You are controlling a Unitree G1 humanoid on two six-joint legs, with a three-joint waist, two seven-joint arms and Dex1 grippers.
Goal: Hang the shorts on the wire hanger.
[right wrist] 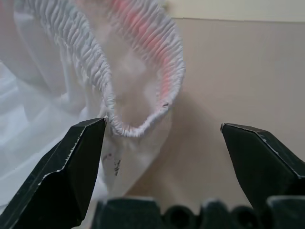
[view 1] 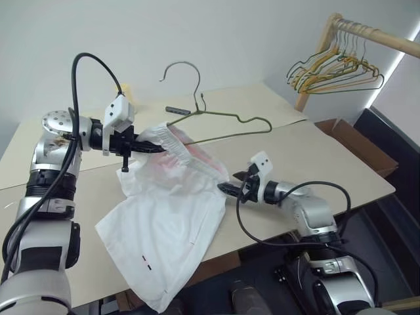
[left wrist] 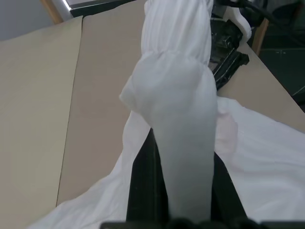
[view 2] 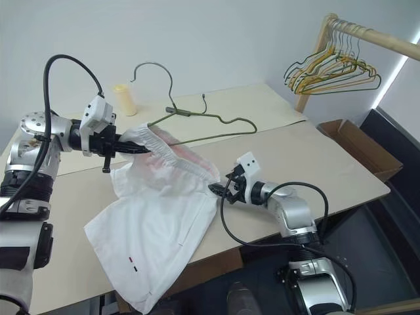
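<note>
Shorts [view 1: 167,216] pinched in left claw [view 1: 149,148] (waistband) — right claw [view 1: 224,189] gaping beside it.

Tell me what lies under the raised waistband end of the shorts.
Under the lifted waistband of the shorts, held by the left gripper, the rest of their white fabric hangs. The wire hanger lies behind it; where its near corner runs behind the fabric is hidden.

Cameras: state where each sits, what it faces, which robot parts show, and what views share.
Left eye: head, looking down on the table; both arms, shorts, hanger.
Right eye: beside it, same scene.
Left wrist: along the left claw, shut on the shorts' waistband.
Right wrist: along the open right claw, facing the waistband.
Shared: the shorts in all; the left wrist view catches the right claw too.
</note>
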